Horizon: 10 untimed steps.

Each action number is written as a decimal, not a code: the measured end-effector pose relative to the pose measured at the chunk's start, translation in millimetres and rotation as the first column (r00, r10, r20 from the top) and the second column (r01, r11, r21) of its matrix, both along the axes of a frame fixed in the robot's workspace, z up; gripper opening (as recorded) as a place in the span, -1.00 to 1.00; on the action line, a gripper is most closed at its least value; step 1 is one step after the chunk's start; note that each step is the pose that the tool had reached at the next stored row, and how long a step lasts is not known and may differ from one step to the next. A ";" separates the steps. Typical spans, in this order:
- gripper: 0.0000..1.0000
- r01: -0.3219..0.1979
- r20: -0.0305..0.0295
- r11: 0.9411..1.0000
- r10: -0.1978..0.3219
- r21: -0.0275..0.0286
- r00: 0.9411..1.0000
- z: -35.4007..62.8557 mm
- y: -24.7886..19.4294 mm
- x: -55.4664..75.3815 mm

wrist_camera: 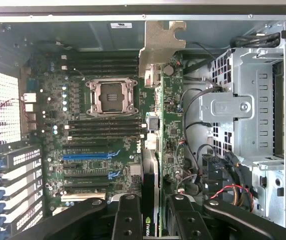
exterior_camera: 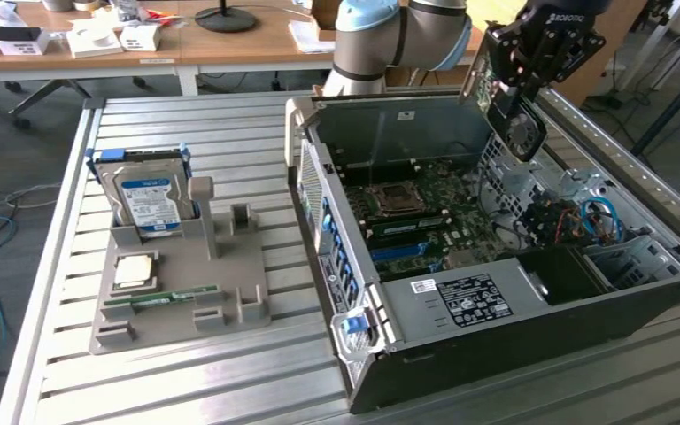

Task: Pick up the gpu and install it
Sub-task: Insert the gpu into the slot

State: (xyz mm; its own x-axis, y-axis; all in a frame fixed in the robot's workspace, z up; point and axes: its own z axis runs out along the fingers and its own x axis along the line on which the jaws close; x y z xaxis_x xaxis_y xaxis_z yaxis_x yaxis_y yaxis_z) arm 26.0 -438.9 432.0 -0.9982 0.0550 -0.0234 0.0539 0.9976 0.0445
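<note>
- Above the open computer case (exterior_camera: pixel 459 363), at the exterior view's right: gpu (exterior_camera: pixel 524 133), upright.
- Fingers (wrist_camera: pixel 127 217): partly closed, gripping the gpu's edge.
- On the desk (exterior_camera: pixel 174 381): grey holder (exterior_camera: pixel 181 305) with hard drive (exterior_camera: pixel 151 204).

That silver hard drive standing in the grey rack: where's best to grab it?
Probably its upper part, pinched across the two broad flat faces, coming down from above. The hard drive stands on edge in the grey rack, whose slot covers its foot, leaving the top free.
</note>
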 end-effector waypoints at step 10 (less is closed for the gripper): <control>-0.47 -0.016 0.000 1.000 0.016 0.000 1.000 0.0 0.0 0.0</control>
